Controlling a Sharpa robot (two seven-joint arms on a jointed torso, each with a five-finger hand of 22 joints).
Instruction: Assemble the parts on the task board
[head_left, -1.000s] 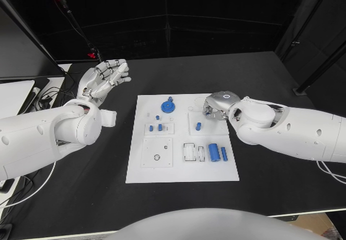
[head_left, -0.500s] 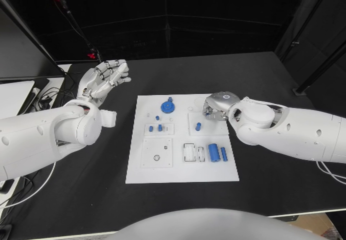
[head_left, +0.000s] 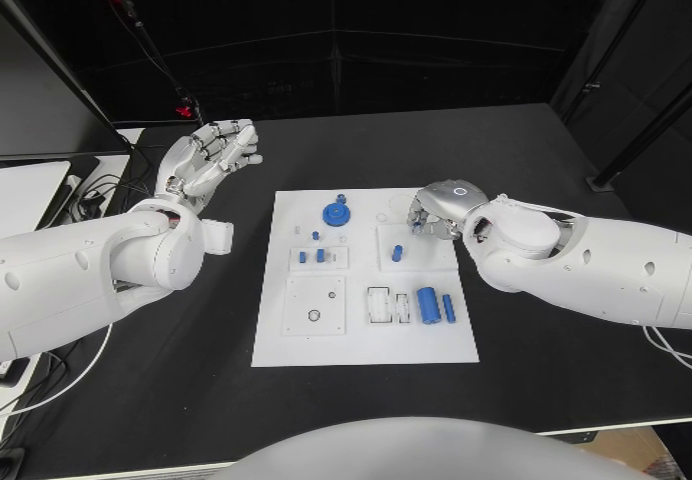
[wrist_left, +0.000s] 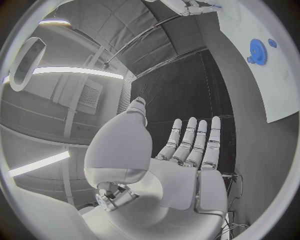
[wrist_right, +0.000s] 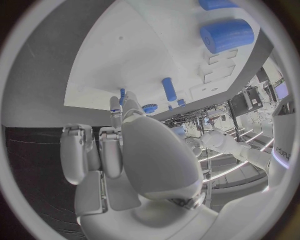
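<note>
The right hand (head_left: 437, 212) hovers low over the far right part of the white task board (head_left: 361, 345), its silver fingers curled downward toward the plate; whether anything is pinched between them cannot be told, since the hand's own back hides the fingertips in the head view and the wrist view shows only the fingers (wrist_right: 100, 150) folded close together. Just beside this hand, toward the board's middle, a small blue peg (head_left: 397, 253) stands in a square fixture. Nearer the robot on the same side, a thick blue cylinder (head_left: 427, 304) and a thinner blue rod (head_left: 449, 307) lie side by side next to a pair of white slotted frames. At the far middle of the board sits a blue gear (head_left: 335, 213), and below it a few short blue pins (head_left: 310, 256) stand in another fixture. A white square plate with a small ring (head_left: 315, 316) lies on the near left part. The left hand (head_left: 211, 152) is raised well apart from the board, over the black desk (head_left: 548, 370) at its far left, palm open, fingers (wrist_left: 194, 140) straight and spread, holding nothing.
</note>
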